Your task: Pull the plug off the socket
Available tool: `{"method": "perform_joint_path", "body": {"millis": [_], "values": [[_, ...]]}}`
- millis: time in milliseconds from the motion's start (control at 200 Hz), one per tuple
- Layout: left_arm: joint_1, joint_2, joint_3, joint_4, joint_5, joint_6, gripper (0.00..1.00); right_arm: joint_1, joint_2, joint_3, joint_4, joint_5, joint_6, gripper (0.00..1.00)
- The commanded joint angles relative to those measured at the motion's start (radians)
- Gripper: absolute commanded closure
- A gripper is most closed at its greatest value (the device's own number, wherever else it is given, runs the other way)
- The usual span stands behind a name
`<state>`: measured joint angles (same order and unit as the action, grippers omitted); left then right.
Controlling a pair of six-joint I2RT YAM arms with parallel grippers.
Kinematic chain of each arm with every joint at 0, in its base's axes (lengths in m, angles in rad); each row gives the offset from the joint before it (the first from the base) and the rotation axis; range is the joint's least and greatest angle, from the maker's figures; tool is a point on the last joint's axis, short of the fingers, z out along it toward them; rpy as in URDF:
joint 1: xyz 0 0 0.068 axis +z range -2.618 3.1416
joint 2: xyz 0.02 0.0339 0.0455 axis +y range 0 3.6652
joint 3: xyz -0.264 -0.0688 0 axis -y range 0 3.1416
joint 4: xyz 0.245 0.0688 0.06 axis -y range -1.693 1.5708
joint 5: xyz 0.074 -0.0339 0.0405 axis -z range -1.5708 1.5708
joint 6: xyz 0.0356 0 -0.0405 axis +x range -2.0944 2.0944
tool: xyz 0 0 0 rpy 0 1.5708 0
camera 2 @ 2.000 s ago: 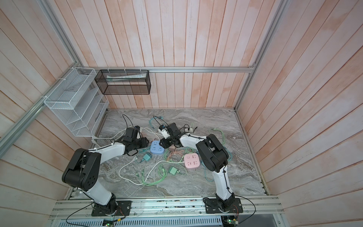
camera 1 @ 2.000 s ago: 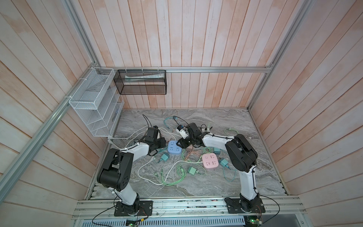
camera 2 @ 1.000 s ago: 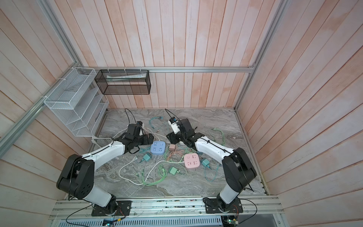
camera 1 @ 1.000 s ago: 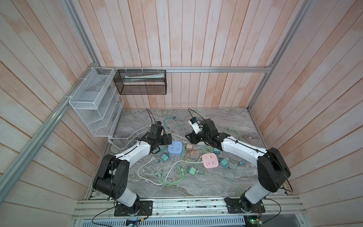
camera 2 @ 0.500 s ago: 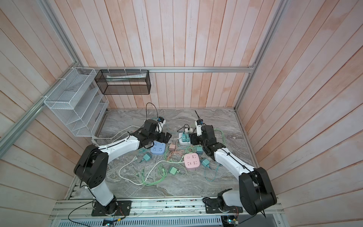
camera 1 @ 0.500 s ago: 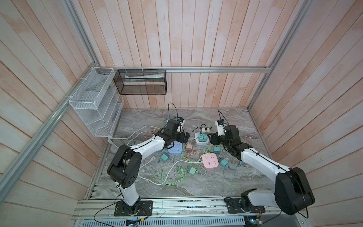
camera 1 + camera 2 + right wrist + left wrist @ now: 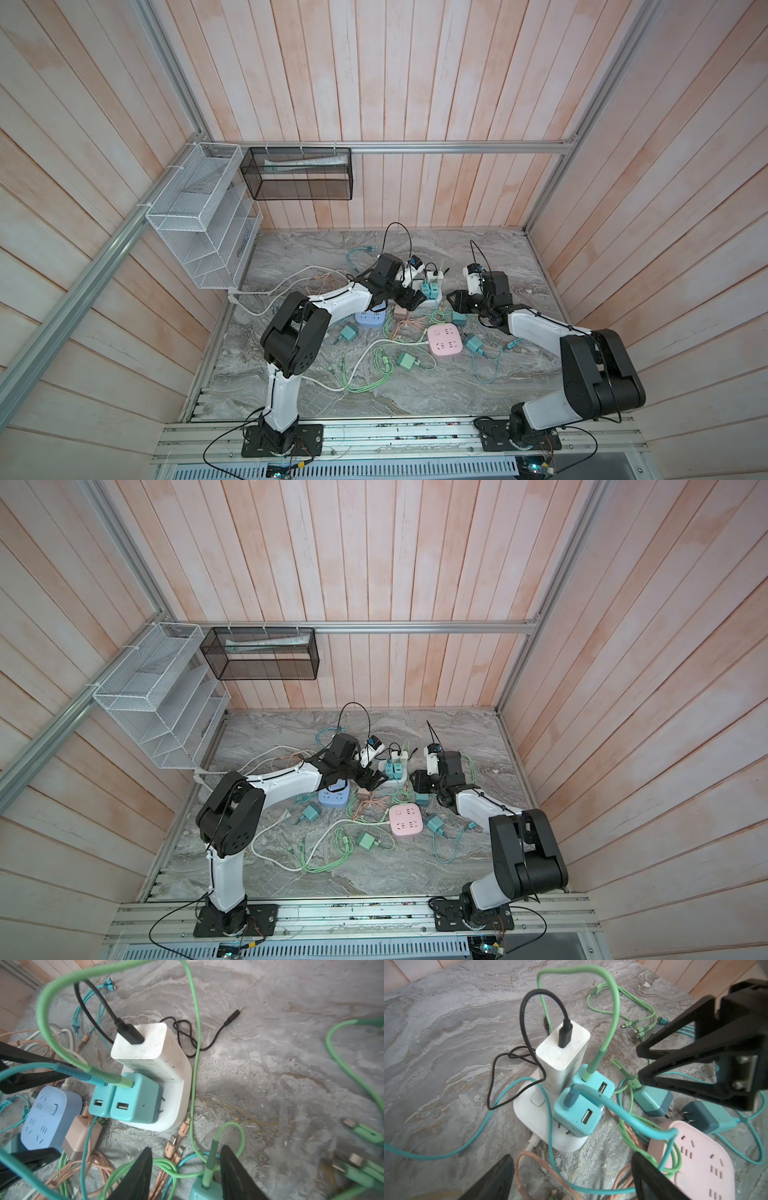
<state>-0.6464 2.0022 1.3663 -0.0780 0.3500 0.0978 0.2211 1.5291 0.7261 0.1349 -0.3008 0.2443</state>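
1. Centrally on the worktop sits the white socket, between the two end effectors in both top views.
2. Three plugs stand upright in it. A white plug has a black cable in its top.
3. Two teal plugs stand side by side, tight against the white plug. One carries a green cable, the other a teal cable.
4. Empty slots show at the base of the teal plug nearest the socket's edge.
5. Left end effector: jaws spread wide, nothing gripped. It hangs just beside the socket on the blue socket's side. No finger touches a plug.
6. Right end effector: fingers apart, a narrower gap than the left's. It sits just beside the socket on the opposite side.
7. A loose plug lies low between the right fingers, its own green lead rising through the gap. Cannot tell whether the fingers touch it.
8. Pink socket lies near the white one, toward the arm bases, with nothing plugged in.
9. Tangled green, teal and peach leads cover the worktop around all three sockets.
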Motion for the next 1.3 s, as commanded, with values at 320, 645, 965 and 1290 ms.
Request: {"method": "perform_joint_path", "body": {"millis": [320, 645, 965, 1290], "values": [[-0.002, 0.131, 0.129, 0.016, 0.065, 0.147, 0.2, -0.005, 0.119, 0.108, 0.071, -0.146, 0.052, 0.51], [-0.002, 0.187, 0.19, -0.014, 0.094, 0.194, 0.28, -0.006, 0.141, 0.124, 0.09, -0.189, 0.075, 0.51], [-0.049, 0.173, 0.175, 0.007, 0.111, 0.161, 0.43, -0.017, 0.171, 0.149, 0.051, -0.18, 0.078, 0.51], [-0.086, 0.143, 0.165, 0.009, 0.072, 0.127, 0.44, -0.041, 0.143, 0.123, 0.039, -0.177, 0.072, 0.51]]}}
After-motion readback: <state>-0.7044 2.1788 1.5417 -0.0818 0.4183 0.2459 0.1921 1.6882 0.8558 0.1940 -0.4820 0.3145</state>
